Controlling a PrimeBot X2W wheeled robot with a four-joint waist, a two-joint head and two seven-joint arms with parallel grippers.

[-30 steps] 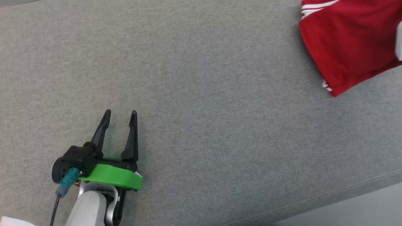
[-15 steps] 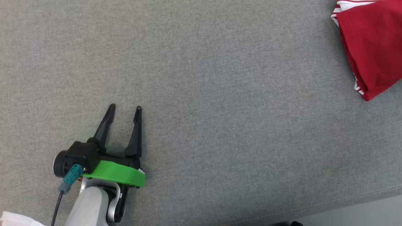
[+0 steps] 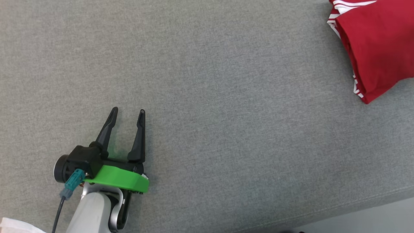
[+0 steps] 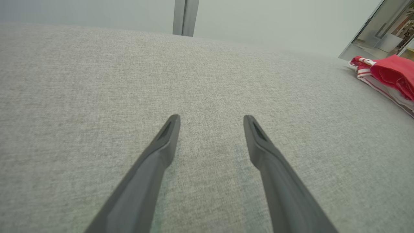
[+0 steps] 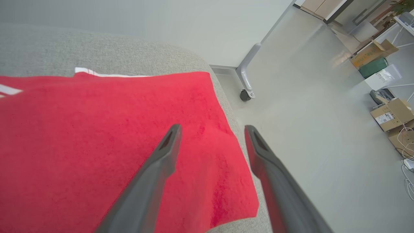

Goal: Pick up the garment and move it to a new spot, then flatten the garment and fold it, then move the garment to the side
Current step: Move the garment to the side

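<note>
The garment [image 3: 375,45] is red with white stripes and lies folded at the far right of the grey cushioned surface [image 3: 207,97]. From the left wrist view the garment [image 4: 388,76] sits far off to the right. My left gripper [image 3: 127,112] rests open over bare grey fabric at the lower left, and the left gripper [image 4: 212,118] holds nothing. In the right wrist view my right gripper [image 5: 212,127] hovers open above the garment [image 5: 97,142], near its corner at the cushion's edge, with nothing between its fingers.
Beyond the cushion's right edge the floor [image 5: 307,106] drops away, with a wheeled metal leg [image 5: 245,74] and cardboard boxes [image 5: 388,113] further off. A seam and pale floor [image 3: 372,216] run along the cushion's front edge.
The right gripper has opened and let go of the garment. The garment now lies still at the far right, its place in the picture shifting a little with the head view. The left gripper stays put.
</note>
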